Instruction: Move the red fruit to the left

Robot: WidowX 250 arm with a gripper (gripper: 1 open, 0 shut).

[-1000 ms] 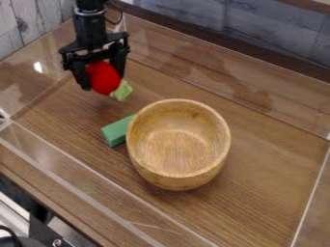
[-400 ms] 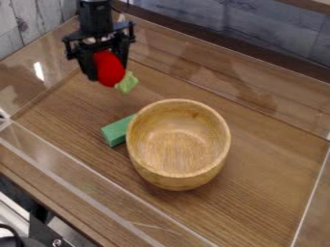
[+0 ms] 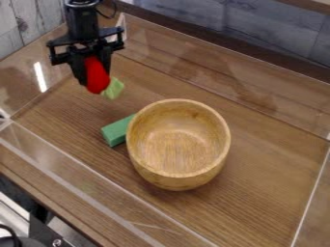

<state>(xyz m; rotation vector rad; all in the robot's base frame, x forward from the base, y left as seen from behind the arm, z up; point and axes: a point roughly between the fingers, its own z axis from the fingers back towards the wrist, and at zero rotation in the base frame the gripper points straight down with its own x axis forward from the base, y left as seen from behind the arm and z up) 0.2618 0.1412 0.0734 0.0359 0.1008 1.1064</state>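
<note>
Camera view: the red fruit (image 3: pixel 98 75) is gripped between the jaws of the downward-pointing gripper (image 3: pixel 93 71), raised above the table (image 3: pixel 258 87), left of the bowl (image 3: pixel 180 143) and green block (image 3: pixel 119 129).

My gripper (image 3: pixel 92 64) is black. The red fruit (image 3: pixel 96 75) is glossy red with a light green cap, the block (image 3: pixel 118 129) is flat green, the bowl (image 3: pixel 179 143) is pale wood with visible grain, and the desk (image 3: pixel 258 96) is dark brown woodgrain.

A green block (image 3: pixel 119 129) touches the wooden bowl (image 3: pixel 179 143), seemingly.
</note>
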